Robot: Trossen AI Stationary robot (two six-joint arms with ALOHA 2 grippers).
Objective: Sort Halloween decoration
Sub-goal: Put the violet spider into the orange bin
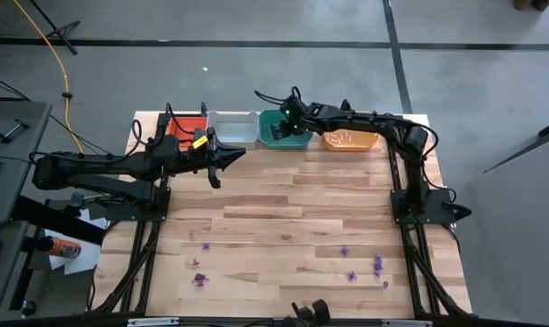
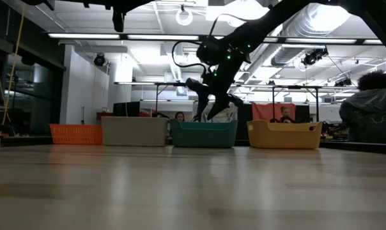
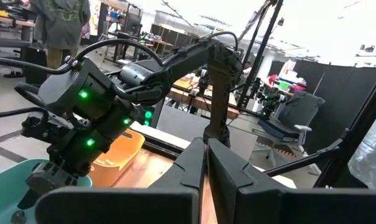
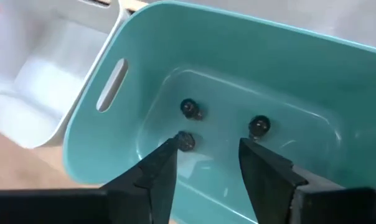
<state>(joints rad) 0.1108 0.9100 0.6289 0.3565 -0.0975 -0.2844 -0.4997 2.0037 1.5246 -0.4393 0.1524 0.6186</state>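
Note:
Several small purple trinkets lie scattered on the near part of the table, some at its left (image 1: 200,280) and some at its right (image 1: 378,263). Three dark round trinkets (image 4: 189,109) lie on the bottom of the green tray (image 4: 312,74). My right gripper (image 4: 206,155) is open and points down into that tray (image 1: 276,136), with one dark trinket (image 4: 185,140) just beyond a fingertip. My left gripper (image 1: 241,153) is shut and hovers over the table in front of the grey tray (image 1: 232,127), holding nothing that I can see.
Four trays stand in a row along the far edge: red (image 1: 188,123), grey, green and orange (image 1: 352,139). The orange tray holds pale pieces. Bare wood lies between the trays and the purple trinkets. People show in the room beyond the table (image 2: 372,105).

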